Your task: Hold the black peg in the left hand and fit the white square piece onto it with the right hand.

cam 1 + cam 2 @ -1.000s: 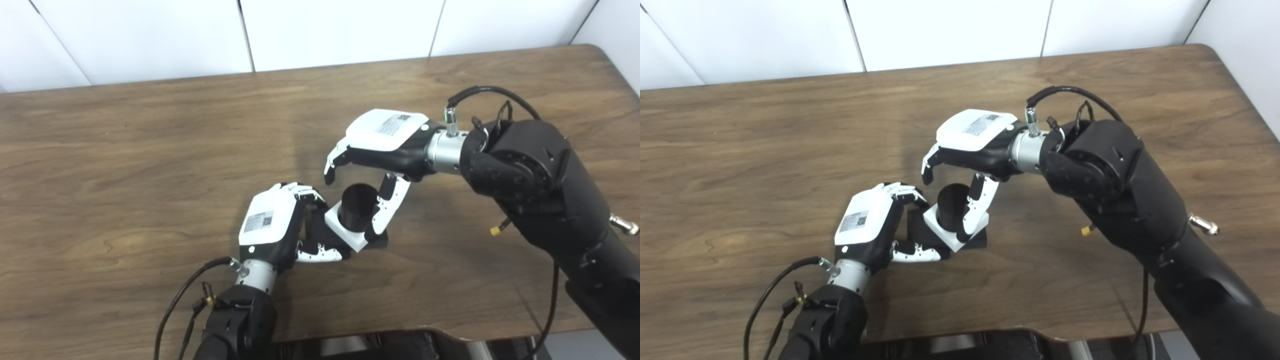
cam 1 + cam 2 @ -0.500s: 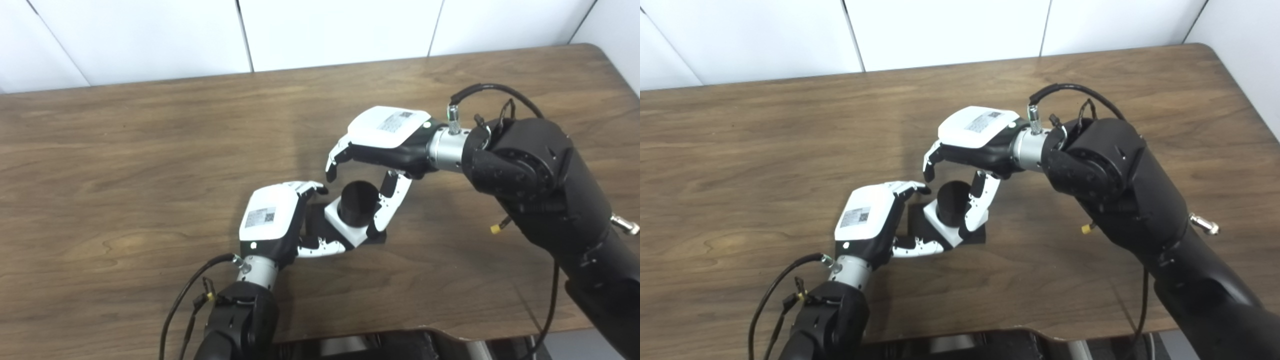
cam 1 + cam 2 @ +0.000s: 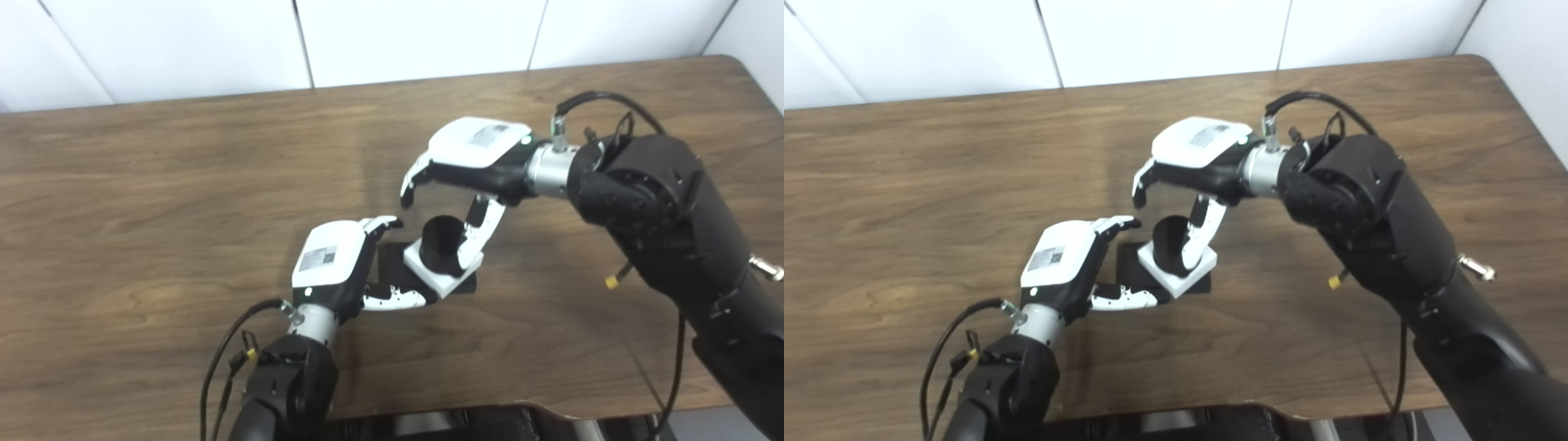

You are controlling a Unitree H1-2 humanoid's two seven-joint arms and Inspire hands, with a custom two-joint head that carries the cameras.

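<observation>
Wooden table (image 3: 153,184) before white wall panels (image 3: 416,37). Black peg (image 3: 442,244), an upright cylinder on a flat black base (image 3: 392,260), stands between the two hands. White square piece (image 3: 442,274) sits around the peg, low on it and above the base. Left hand (image 3: 334,263) lies just beside the base, fingers extended over its far edge and thumb along its near edge; whether it grips cannot be told. Right hand (image 3: 465,168) arches over the peg, fingers curled and apart from it, thumb resting against the peg and white piece.
</observation>
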